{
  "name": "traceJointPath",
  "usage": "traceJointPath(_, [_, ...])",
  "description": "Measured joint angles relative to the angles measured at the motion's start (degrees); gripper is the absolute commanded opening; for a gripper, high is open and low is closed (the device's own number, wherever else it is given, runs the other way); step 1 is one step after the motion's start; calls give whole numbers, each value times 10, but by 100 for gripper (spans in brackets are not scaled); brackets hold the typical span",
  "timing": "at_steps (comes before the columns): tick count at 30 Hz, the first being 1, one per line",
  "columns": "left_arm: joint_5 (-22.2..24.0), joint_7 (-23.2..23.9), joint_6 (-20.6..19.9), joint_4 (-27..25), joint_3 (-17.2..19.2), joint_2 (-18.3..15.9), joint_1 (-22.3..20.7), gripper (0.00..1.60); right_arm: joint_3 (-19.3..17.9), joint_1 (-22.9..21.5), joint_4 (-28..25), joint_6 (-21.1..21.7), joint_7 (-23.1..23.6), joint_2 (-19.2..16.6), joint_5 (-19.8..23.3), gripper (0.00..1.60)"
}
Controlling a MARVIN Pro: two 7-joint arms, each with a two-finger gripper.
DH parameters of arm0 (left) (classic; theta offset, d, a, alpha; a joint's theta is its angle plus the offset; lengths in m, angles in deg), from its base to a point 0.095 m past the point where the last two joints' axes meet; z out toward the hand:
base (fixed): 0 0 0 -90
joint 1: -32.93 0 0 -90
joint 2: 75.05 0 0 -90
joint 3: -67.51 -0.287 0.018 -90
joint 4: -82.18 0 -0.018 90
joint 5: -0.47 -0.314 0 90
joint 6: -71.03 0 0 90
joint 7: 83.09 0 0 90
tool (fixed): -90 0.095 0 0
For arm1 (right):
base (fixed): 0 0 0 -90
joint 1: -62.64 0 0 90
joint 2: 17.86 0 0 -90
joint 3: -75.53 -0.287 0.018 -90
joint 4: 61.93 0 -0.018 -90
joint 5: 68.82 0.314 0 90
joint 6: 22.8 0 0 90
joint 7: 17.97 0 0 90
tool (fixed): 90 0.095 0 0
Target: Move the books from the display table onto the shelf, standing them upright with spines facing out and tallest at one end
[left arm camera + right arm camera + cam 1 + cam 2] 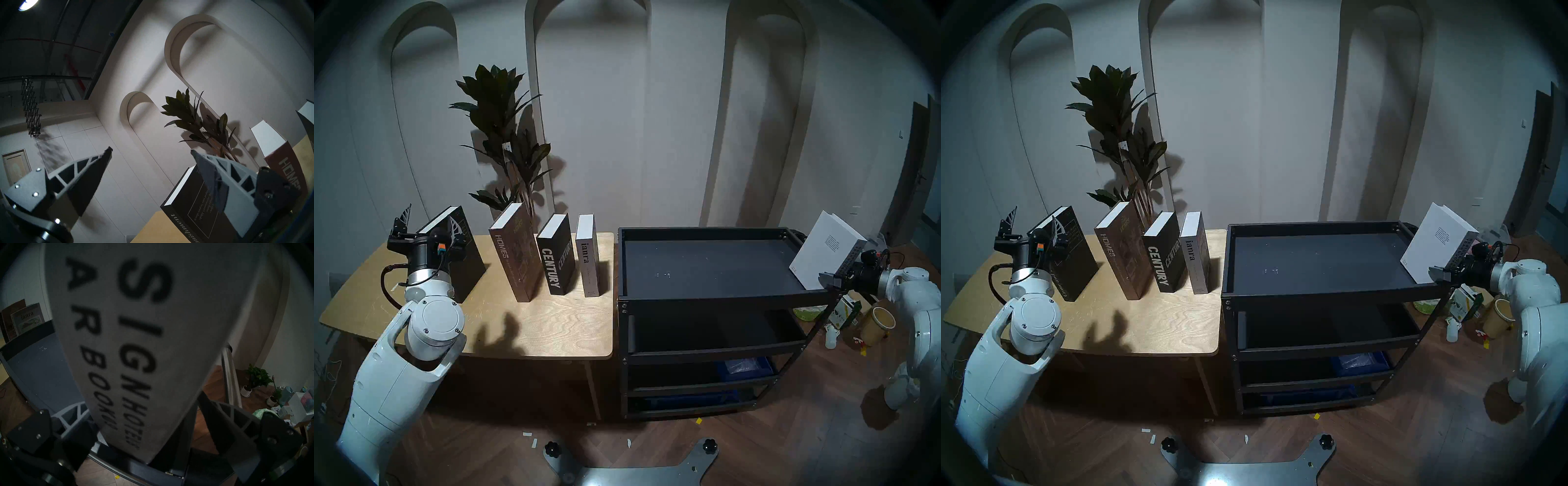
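The two head views look down and forward from above the robot's base, taking in the counter on the left, the black shelf on the right and the arched wall behind; they share almost the whole scene, the right eye's picture slid slightly leftward. The left wrist view sits low at the counter's left end, tilted and facing up toward wall and ceiling, with the black book close and the brown HOMES book at its right edge, both also seen from the head. The right wrist view looks from the shelf's right end, pressed very near the white book's spine, blurred; the ianra book shows far off.
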State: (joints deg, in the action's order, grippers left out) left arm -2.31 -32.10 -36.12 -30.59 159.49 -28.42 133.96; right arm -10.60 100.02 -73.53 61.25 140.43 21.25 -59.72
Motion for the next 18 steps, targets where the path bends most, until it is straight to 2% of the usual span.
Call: traceJointPath(18, [2,2,22,1,2,-4,0,160,2,-48,-19,-15,30,13,-8,160])
